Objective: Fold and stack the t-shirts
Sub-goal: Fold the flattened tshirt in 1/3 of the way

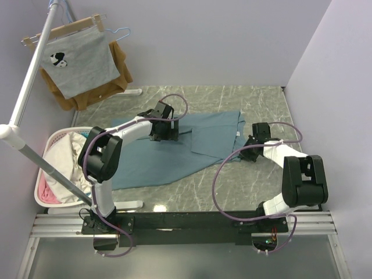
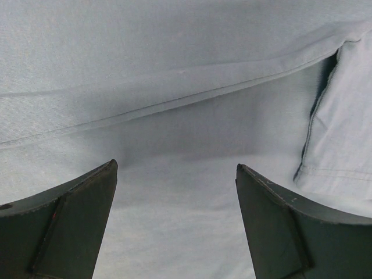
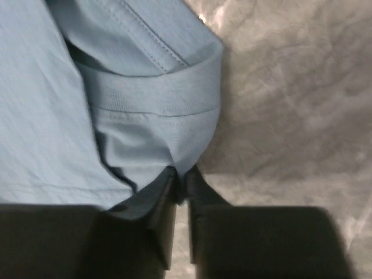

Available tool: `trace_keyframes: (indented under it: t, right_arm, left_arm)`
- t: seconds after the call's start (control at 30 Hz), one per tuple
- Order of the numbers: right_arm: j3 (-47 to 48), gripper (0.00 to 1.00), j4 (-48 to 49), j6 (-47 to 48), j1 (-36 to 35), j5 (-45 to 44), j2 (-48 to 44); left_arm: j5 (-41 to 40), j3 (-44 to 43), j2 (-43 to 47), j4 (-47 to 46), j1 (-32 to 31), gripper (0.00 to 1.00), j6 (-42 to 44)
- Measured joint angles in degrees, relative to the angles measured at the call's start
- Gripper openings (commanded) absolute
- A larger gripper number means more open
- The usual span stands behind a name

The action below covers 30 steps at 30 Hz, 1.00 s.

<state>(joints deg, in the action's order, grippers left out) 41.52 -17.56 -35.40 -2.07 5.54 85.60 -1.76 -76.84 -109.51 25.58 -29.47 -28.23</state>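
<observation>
Right wrist view is showing the right gripper pinching the folded right edge of the t-shirt. It's lying long-ways left to right on the table, left gripper hovering spread wide over its far middle.

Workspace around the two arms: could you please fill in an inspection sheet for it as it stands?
Surface: grey marbled table.
Job's things: teal t-shirt spread out, one flap folded over near the right arm.
Clutter: laundry basket at the left edge, with white and pink cloth inside.
Tools: left tool open over the shirt; right tool shut on the shirt's edge.
Cables: purple cables loop off both arms.
Surroundings: grey printed shirt and brown garment on hangers on a rack, back left; plain walls.
</observation>
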Motion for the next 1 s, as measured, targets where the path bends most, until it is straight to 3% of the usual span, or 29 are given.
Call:
trace_keyframes:
  t: [0.33, 0.5, 0.9, 0.93, 0.97, 1.0]
  right_arm:
    - [1.9, 0.02, -1.8, 2.1, -1.4, 5.7, -2.7]
    - [13.5, 0.04, -5.3, 2.5, -3.0, 9.5, -1.2]
    - [49.9, 0.05, -9.8, 1.2, -4.6, 12.3, 30.3]
    - [52.1, 0.08, -10.1, 1.0, -4.7, 12.4, 32.5]
    - [55.0, 0.23, -10.3, 0.7, -4.8, 12.6, 35.0]
    - [56.8, 0.28, -10.5, 0.4, -4.8, 12.6, 36.6]
  left_arm:
    - [-0.7, 0.0, -2.4, 0.3, -0.4, 0.88, 0.2]
    - [-0.9, -1.6, -3.5, 0.7, -0.8, 0.88, 0.6]
    - [-1.6, -3.1, -4.5, 1.9, -1.0, 0.88, 1.2]
    - [-1.7, -3.1, -4.5, 1.9, -1.1, 0.88, 1.2]
    - [-2.0, -3.1, -4.5, 1.9, -1.1, 0.88, 1.2]
    - [-2.2, -3.1, -4.5, 1.9, -1.1, 0.88, 1.2]
